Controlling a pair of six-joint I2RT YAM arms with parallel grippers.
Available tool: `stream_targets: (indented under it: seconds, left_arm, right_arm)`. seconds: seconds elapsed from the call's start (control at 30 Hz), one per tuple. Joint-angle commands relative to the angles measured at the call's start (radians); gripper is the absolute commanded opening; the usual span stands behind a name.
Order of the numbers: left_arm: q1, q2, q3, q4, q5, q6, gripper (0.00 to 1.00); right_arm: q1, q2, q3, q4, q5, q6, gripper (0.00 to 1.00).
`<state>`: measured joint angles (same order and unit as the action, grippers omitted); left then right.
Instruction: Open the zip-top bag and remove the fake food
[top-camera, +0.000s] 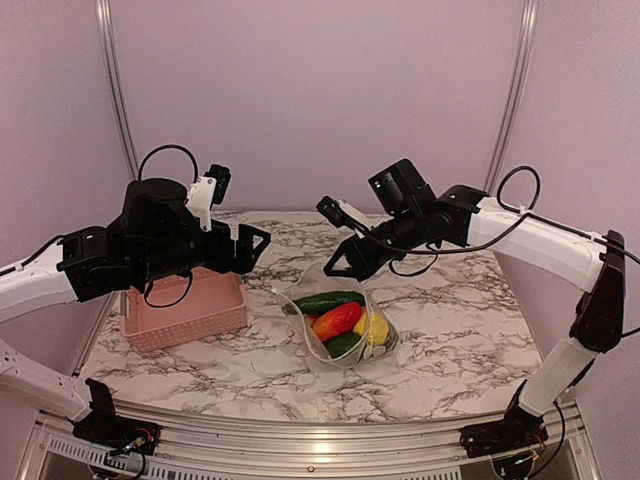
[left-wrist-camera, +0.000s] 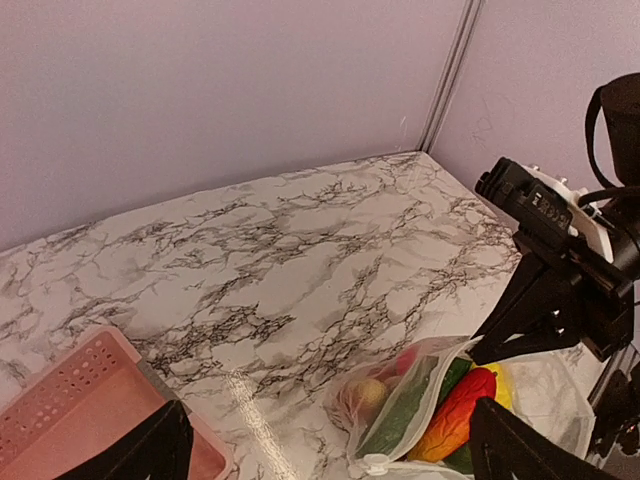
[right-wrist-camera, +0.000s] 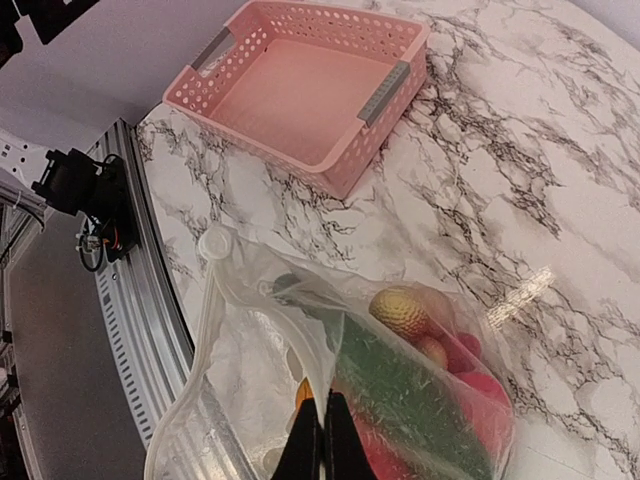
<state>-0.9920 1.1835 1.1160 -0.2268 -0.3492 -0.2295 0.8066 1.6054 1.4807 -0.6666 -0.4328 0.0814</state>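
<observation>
On the top view, lowest in frame beyond the arm bases, the zip-top bag (top-camera: 372, 352) lies on the marble-patterned tabletop (top-camera: 460, 330), just below centre. The fake food (top-camera: 338, 320) is all inside it: a long green piece uppermost, an orange-red piece beneath it, a yellow piece at right and a second green piece at the bottom. Whether the seal is parted cannot be told. To the left of the bag and apart from it stands a pink basket (top-camera: 190, 320), partly covered in frame by the left arm. The right gripper (top-camera: 343, 266), at centre frame, is clamped on the bag's upper rim. The right wrist view confirms this, with both fingers meeting on the clear plastic at bottom centre and green, gold and red pieces visible through the bag to their right. The left gripper (top-camera: 256, 248) hangs over the basket's right end with its fingers wide apart. In the left wrist view they sit at the two bottom corners, with the bag low in frame between them. Farthest back are plain lilac walls (top-camera: 320, 100).
</observation>
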Motion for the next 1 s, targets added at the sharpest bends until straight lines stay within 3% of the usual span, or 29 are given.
stream_targets:
  seconds: [0.0, 0.2, 0.47, 0.63, 0.8, 0.97]
  left_arm:
    - [-0.004, -0.005, -0.052, -0.137, 0.03, -0.471, 0.99]
    - [-0.136, 0.123, -0.022, -0.187, 0.03, -0.68, 0.99]
    - [-0.162, 0.325, 0.07, -0.279, 0.024, -0.798, 0.98]
    - [-0.117, 0.347, 0.062, -0.251, -0.001, -0.81, 0.85]
    - [-0.023, 0.37, 0.042, -0.161, 0.037, -0.75, 0.64]
    - [0.03, 0.461, 0.149, -0.169, 0.044, -0.63, 0.51]
  right_arm:
    - [-0.006, 0.045, 0.085, 0.073, -0.039, 0.053, 0.0]
    - [-0.007, 0.103, 0.158, 0.085, -0.038, 0.067, 0.0]
    - [-0.031, 0.09, 0.161, 0.085, 0.012, 0.076, 0.0]
    - [-0.119, 0.008, 0.096, 0.087, 0.053, 0.111, 0.0]
    - [-0.201, -0.1, 0.007, 0.118, 0.029, 0.127, 0.0]
    - [-0.204, -0.124, -0.056, 0.13, -0.004, 0.142, 0.0]
